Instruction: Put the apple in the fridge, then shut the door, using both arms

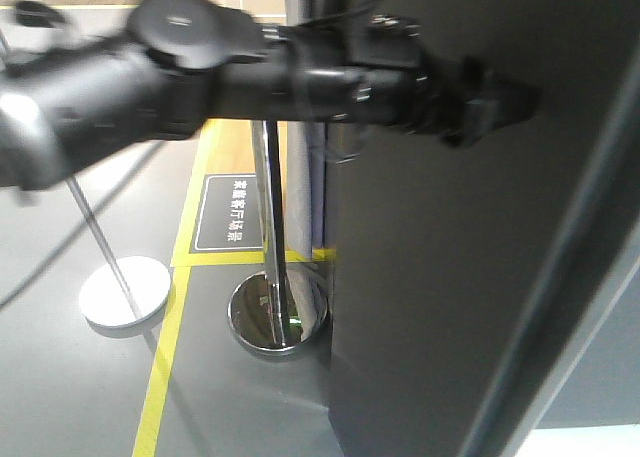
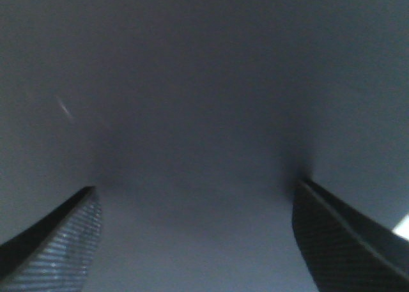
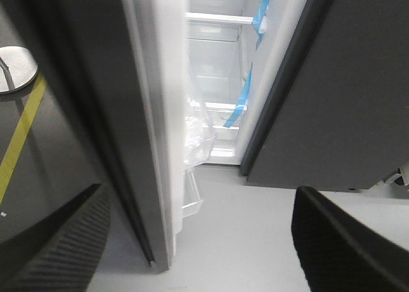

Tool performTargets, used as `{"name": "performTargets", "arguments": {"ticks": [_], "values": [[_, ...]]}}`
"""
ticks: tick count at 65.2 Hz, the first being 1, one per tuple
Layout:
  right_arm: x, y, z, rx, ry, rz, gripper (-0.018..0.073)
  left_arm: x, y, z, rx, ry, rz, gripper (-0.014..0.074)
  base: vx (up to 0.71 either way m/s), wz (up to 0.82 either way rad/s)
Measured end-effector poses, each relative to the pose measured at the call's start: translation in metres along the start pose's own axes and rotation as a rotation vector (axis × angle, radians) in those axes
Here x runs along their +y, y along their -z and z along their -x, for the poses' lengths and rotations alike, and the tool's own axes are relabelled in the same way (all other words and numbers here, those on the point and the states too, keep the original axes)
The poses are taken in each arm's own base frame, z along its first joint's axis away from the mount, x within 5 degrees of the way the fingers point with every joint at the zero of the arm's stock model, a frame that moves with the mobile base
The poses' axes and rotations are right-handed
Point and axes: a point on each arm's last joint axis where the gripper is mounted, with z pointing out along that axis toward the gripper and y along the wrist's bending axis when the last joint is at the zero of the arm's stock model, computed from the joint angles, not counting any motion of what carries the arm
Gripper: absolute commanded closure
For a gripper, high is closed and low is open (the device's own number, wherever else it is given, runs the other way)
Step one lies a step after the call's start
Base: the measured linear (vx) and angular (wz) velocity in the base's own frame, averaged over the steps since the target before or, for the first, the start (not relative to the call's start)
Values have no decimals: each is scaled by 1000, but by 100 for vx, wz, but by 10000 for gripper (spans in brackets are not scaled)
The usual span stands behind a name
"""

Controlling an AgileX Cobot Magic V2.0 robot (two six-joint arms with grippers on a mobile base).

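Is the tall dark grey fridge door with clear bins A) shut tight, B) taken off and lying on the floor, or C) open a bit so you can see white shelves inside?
C: the right wrist view shows the tall dark grey door ajar, with white shelves and blue tape in the gap.

Mostly matt greys on my screens, with a little shine.

I see the door (image 1: pixel 440 277) as smooth matt dark grey outside, glossy white inside with clear plastic bins (image 3: pixel 195 135). The left gripper's (image 2: pixel 195 241) fingers (image 2: pixel 61 250) look like finely ribbed matt black rubber. The stanchion base (image 1: pixel 277 317) is mirror-polished metal, and the fridge (image 3: pixel 220 68) interior is smooth white plastic.
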Motion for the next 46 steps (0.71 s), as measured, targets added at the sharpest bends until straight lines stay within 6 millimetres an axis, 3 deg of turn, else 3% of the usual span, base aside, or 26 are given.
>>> {"name": "performTargets", "arguments": {"ticks": [12, 23, 37, 46], "values": [[0, 0, 0, 0, 0, -1, 0, 14, -29, 4, -20, 48, -5, 13, 0, 0], [0, 0, 0, 0, 0, -1, 0, 17, -35, 5, 17, -26, -1, 13, 0, 0], [0, 0, 0, 0, 0, 0, 0, 5, -16, 14, 93, -151, 25, 13, 0, 0], [0, 0, 0, 0, 0, 0, 0, -3, 12, 25, 173, -208, 85, 13, 0, 0]]}}
